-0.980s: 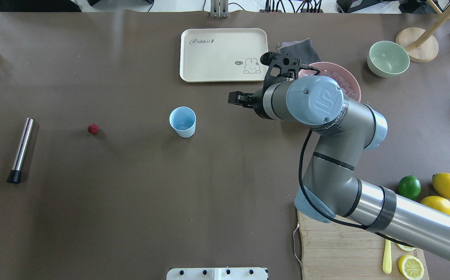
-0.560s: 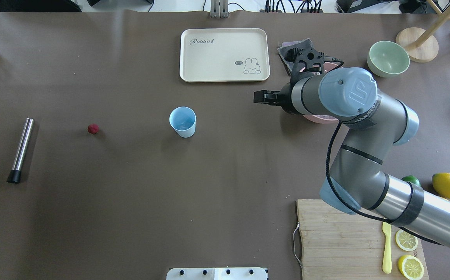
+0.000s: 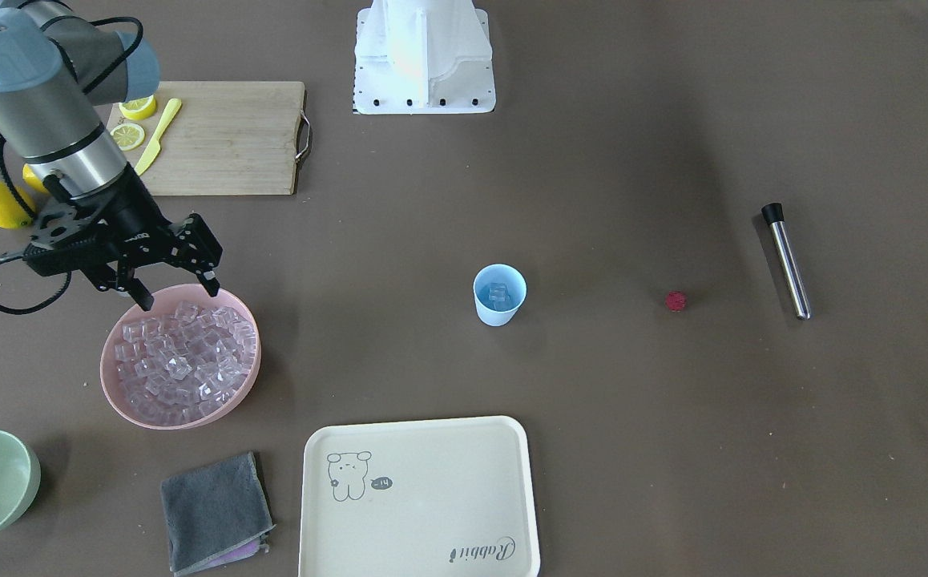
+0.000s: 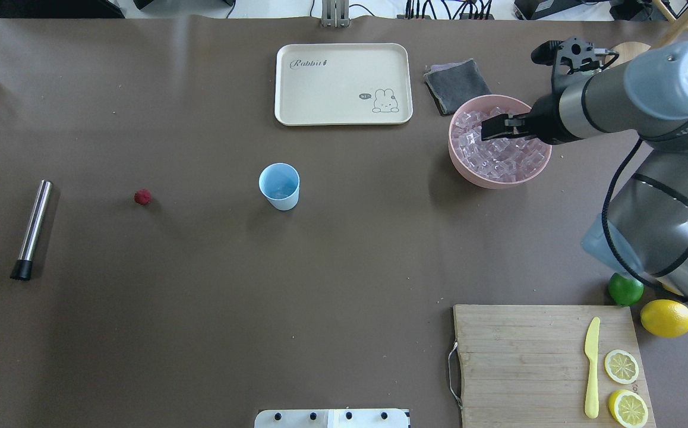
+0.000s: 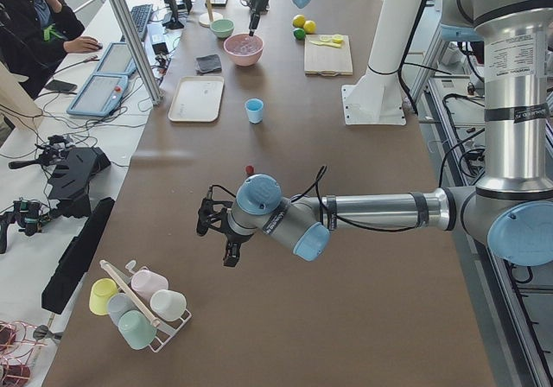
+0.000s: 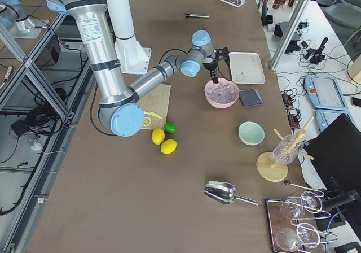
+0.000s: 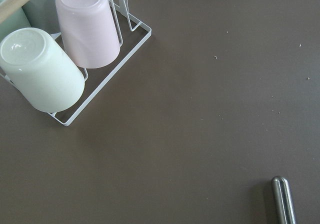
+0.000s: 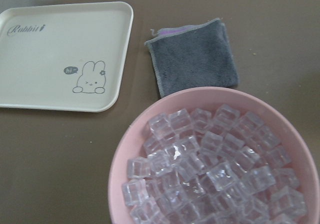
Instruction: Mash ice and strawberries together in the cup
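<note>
well, the left gripper (image 5: 210,230) is hovering nearest, jaws wide open; the strawberry (image 3: 675,300) is lying apart from the cup (image 3: 499,308), which is holding some ice (image 3: 498,293); farthest, the right gripper (image 3: 178,293) is hanging open and empty over the bowl (image 3: 111,385) of ice, probably hard and slick, best pinched across flat faces.
</note>
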### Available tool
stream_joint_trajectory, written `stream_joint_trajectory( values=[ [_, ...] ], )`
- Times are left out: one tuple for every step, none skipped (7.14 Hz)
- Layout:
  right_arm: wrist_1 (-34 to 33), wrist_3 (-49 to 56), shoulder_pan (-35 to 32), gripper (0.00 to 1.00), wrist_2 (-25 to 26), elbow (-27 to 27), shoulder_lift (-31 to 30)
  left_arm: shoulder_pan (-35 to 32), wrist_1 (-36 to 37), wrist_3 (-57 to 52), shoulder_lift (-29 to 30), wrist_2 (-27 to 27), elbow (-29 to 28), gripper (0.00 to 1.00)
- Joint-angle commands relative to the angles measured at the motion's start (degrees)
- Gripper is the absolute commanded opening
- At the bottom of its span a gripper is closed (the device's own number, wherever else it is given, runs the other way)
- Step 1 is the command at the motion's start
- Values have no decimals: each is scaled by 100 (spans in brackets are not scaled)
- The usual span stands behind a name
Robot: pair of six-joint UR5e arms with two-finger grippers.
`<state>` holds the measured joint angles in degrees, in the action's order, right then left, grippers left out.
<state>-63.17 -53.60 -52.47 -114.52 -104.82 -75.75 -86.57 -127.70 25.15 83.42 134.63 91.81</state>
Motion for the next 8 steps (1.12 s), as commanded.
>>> stream_joint_trajectory(
  values=[
    [481, 1502, -1399, 89, -1452, 145, -955, 9, 0, 33, 7, 2, 12, 98],
    [481, 2381, -2268, 90, -2294, 355, -1299, 9, 9, 51, 16, -7, 3, 98],
    [464, 3216, -2981, 90, -2938, 574, -1633, 18, 26, 51, 42, -7, 3, 98],
    [429, 3703, -3406, 90, -3075, 577, -1923, 70, 35, 190, 77, -15, 3, 98],
    [420, 4039, -3637, 90, -3076, 603, -2144, 175, 35, 348, 112, -24, 3, 98],
    [367, 4225, -3822, 91, -3172, 603, -2242, 263, 26, 402, 113, -33, 3, 98],
    [384, 4261, -3815, 91, -3155, 620, -2330, 307, 26, 446, 147, -33, 3, 98],
    [384, 4271, -3806, 91, -3120, 629, -2331, 630, 26, 908, 304, -33, 12, 98]
  ],
)
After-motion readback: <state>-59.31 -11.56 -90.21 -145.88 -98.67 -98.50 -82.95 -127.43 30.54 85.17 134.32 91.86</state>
